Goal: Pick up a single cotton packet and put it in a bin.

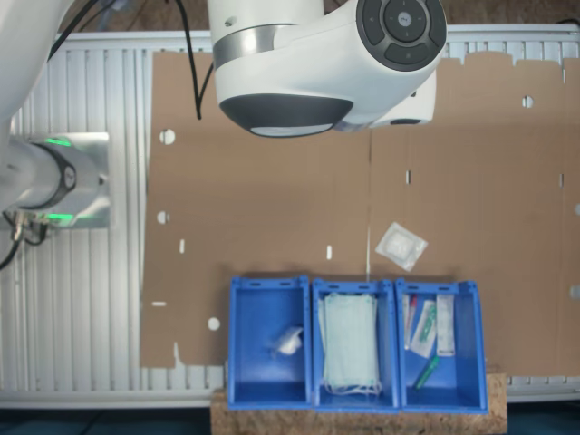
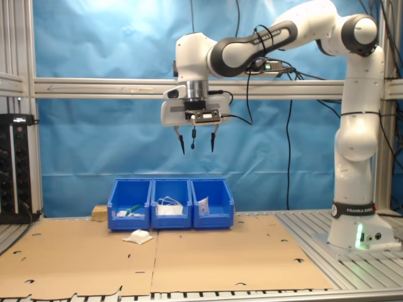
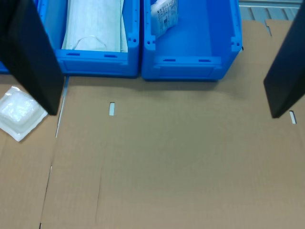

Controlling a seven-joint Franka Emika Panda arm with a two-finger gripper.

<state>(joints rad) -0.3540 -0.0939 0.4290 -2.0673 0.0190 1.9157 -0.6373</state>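
Arm raised; the gripper (image 2: 197,144) hangs high in the air above the worktop (image 2: 208,258), well clear of everything on it. The fingers (image 2: 213,139) are spread wide apart and hold nothing. In the wrist view the two dark fingers (image 3: 33,57) frame bare cardboard, with open space between them.

The cotton packet (image 1: 401,245) lies flat on the cardboard sheet (image 1: 272,199) that covers the worktop. In the first exterior view it sits just outside the row of bins, close to the rim of the bin at the first exterior view's right, not touching it. In the second exterior view the packet (image 2: 138,236) lies on the near side of the row, in front of the bin at the second exterior view's left. In the wrist view it (image 3: 18,112) is partly hidden behind one finger.

Three blue bins stand side by side, walls touching:
- bin with assorted items (image 1: 471,335): several small packaged items, one green.
- middle bin (image 1: 316,344): a pale green stack of face masks (image 1: 351,340).
- third bin (image 1: 237,344), at the first exterior view's left: one small white packet with a printed label, otherwise bare blue floor.

A strip of chipboard (image 1: 362,417) shows beneath the bins at the edge of the first exterior view.
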